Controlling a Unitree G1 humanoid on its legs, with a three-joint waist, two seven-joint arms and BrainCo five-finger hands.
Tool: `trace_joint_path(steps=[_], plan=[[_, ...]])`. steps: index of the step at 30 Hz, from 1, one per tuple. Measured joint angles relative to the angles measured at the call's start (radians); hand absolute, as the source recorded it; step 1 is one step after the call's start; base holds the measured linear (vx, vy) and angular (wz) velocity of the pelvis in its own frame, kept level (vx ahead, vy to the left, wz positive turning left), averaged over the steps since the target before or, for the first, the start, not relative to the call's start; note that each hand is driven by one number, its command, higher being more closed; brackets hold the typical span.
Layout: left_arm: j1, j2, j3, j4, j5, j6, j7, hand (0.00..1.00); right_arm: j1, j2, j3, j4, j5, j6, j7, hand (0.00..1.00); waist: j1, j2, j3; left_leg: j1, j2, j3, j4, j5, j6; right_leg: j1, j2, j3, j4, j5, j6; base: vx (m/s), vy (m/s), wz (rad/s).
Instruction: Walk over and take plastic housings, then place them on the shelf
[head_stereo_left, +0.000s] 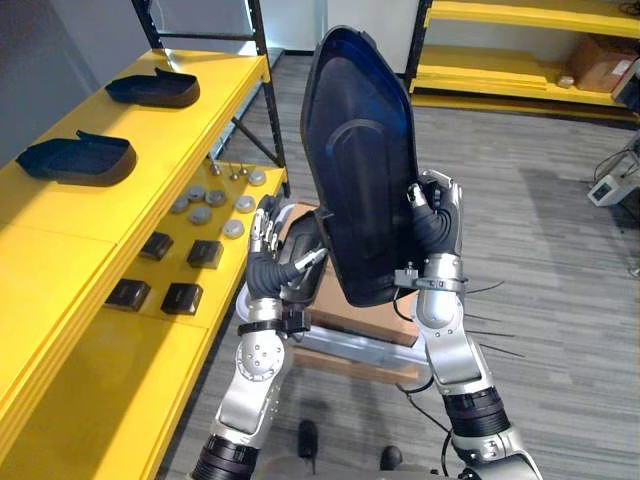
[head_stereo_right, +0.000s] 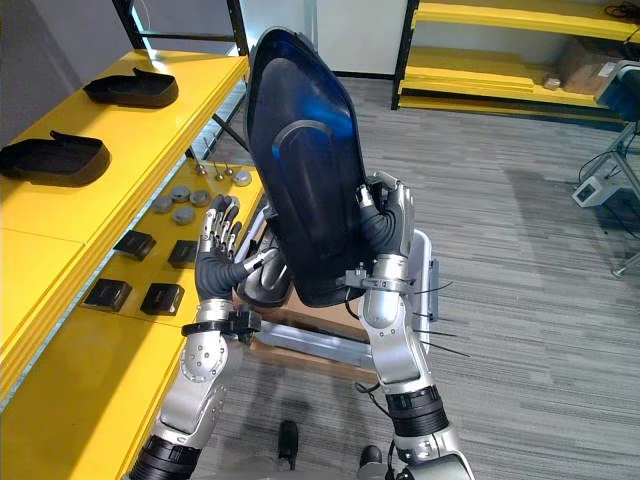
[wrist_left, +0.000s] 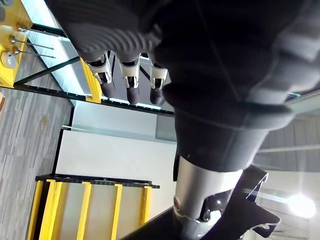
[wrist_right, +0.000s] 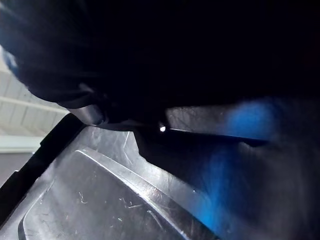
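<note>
The large dark glossy plastic housing (head_stereo_left: 360, 170) stands upright, the right hand (head_stereo_left: 440, 225) curled round its right edge, the left hand (head_stereo_left: 266, 238) straight-fingered at its left side, nearer the yellow shelf (head_stereo_left: 60, 270) to the left.

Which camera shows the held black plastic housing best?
The left eye view: the whole plastic housing shows, held upright with the right hand curled on its edge. The right eye view shows the same. The right wrist view gives a close patch of its scratched surface; the left wrist view, perhaps its edge.
</note>
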Motion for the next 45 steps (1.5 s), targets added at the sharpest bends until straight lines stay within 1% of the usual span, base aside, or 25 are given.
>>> trace_joint_path(steps=[1,4,7,10,13,16,19,22,24,25,28,34,36,40,45], plan=[[-0.010,0.008,0.000,0.012,0.000,0.007,0.002,0.00,0.000,-0.011,0.005,0.000,0.000,0.000,0.000,1.00,-0.001,0.002,-0.010,0.000,0.001,0.001,-0.001,0.000,0.000,0.000,0.002,0.000,-0.003,0.002,-0.001,-0.02,-0.010,-0.03],[-0.017,0.016,-0.007,0.015,0.000,0.008,0.003,0.00,0.000,-0.041,0.015,0.000,0.000,0.000,0.000,1.00,-0.003,0.002,-0.027,0.000,0.001,0.006,-0.001,0.000,-0.001,0.002,0.002,0.006,-0.014,0.010,-0.001,-0.01,-0.003,-0.06],[-0.046,0.022,-0.013,0.055,-0.002,0.010,0.003,0.00,0.000,-0.066,0.023,0.000,-0.004,0.002,0.000,1.00,-0.002,0.002,-0.029,-0.001,0.000,0.007,-0.001,0.000,-0.001,0.002,0.002,0.009,-0.017,0.015,0.000,-0.01,0.004,-0.03],[-0.058,0.044,-0.042,0.101,-0.010,0.031,0.000,0.00,0.001,-0.092,0.039,0.000,-0.041,0.003,0.000,1.00,-0.005,0.001,-0.030,-0.001,-0.001,0.007,-0.001,0.000,0.000,0.003,0.002,0.015,-0.026,0.023,0.001,-0.01,0.006,-0.03],[-0.057,0.044,-0.055,0.120,-0.027,0.036,-0.009,0.00,0.001,-0.112,0.043,0.017,-0.070,0.003,0.000,1.00,-0.006,0.000,-0.031,-0.002,-0.002,0.006,-0.002,0.004,0.005,0.005,0.002,0.014,-0.030,0.025,0.001,0.00,0.000,0.00],[-0.052,0.045,-0.074,0.122,-0.046,0.037,-0.038,0.00,0.001,-0.126,0.032,0.070,-0.074,0.009,0.001,1.00,-0.006,0.000,-0.044,-0.003,-0.004,-0.004,-0.002,0.004,0.006,0.007,0.001,0.006,-0.030,0.025,0.001,0.01,-0.002,0.08],[-0.037,0.044,-0.081,0.122,-0.069,0.036,-0.085,0.00,0.001,-0.133,0.024,0.120,-0.081,0.014,0.004,1.00,-0.007,0.002,-0.051,0.000,-0.004,-0.020,-0.002,0.004,0.006,0.018,0.002,-0.009,-0.030,0.023,0.002,0.01,-0.009,0.15],[-0.001,0.037,-0.103,0.121,-0.140,0.022,-0.152,0.00,0.001,-0.138,0.017,0.129,-0.110,0.020,0.021,1.00,-0.005,0.002,-0.052,0.000,-0.003,-0.025,-0.002,0.004,0.006,0.020,0.004,-0.012,-0.030,0.021,0.002,0.00,-0.009,0.03],[0.011,0.032,-0.126,0.117,-0.161,0.021,-0.177,0.00,0.001,-0.131,0.017,0.129,-0.110,0.020,0.028,1.00,-0.003,0.002,-0.052,0.000,-0.003,-0.027,-0.002,0.004,0.006,0.020,0.004,-0.015,-0.030,0.020,0.002,-0.01,-0.008,0.04],[0.026,0.026,-0.130,0.115,-0.176,0.020,-0.200,0.00,0.001,-0.131,0.016,0.129,-0.112,0.020,0.035,1.00,-0.002,0.002,-0.052,0.000,-0.004,-0.028,-0.002,0.004,0.006,0.020,0.003,-0.016,-0.029,0.020,0.003,-0.01,-0.005,0.04],[0.066,0.022,-0.123,0.114,-0.213,0.019,-0.225,0.00,0.001,-0.133,-0.006,0.156,-0.134,0.019,0.037,1.00,0.001,0.002,-0.052,0.000,-0.004,-0.034,-0.002,0.003,0.004,0.021,0.003,-0.023,-0.028,0.019,0.003,-0.01,-0.005,0.05],[0.110,0.022,-0.115,0.082,-0.222,0.010,-0.225,0.00,0.001,-0.130,-0.015,0.173,-0.147,0.021,0.038,1.00,0.003,0.002,-0.052,-0.002,-0.004,-0.039,-0.002,0.001,0.001,0.022,0.003,-0.028,-0.027,0.017,0.003,0.00,-0.002,0.02],[0.110,0.020,-0.115,0.070,-0.222,0.001,-0.225,0.00,0.001,-0.125,-0.015,0.173,-0.147,0.021,0.038,1.00,0.003,0.002,-0.052,-0.002,-0.004,-0.039,-0.002,0.001,0.001,0.022,0.003,-0.029,-0.027,0.017,0.003,0.00,0.000,0.00],[0.110,0.014,-0.115,0.068,-0.218,0.001,-0.218,0.00,0.019,-0.082,-0.014,0.160,-0.144,0.019,0.038,1.00,0.003,0.002,-0.052,-0.001,-0.003,-0.039,-0.002,0.001,0.001,0.022,0.004,-0.029,-0.027,0.015,0.002,0.00,0.000,0.00],[0.109,-0.011,-0.107,0.069,-0.189,0.003,-0.155,0.00,0.057,-0.024,0.008,0.151,-0.107,0.007,0.040,1.00,0.003,0.002,-0.052,-0.001,-0.003,-0.038,-0.002,0.001,0.001,0.025,0.004,-0.028,-0.027,0.014,0.002,0.00,0.000,0.00]])
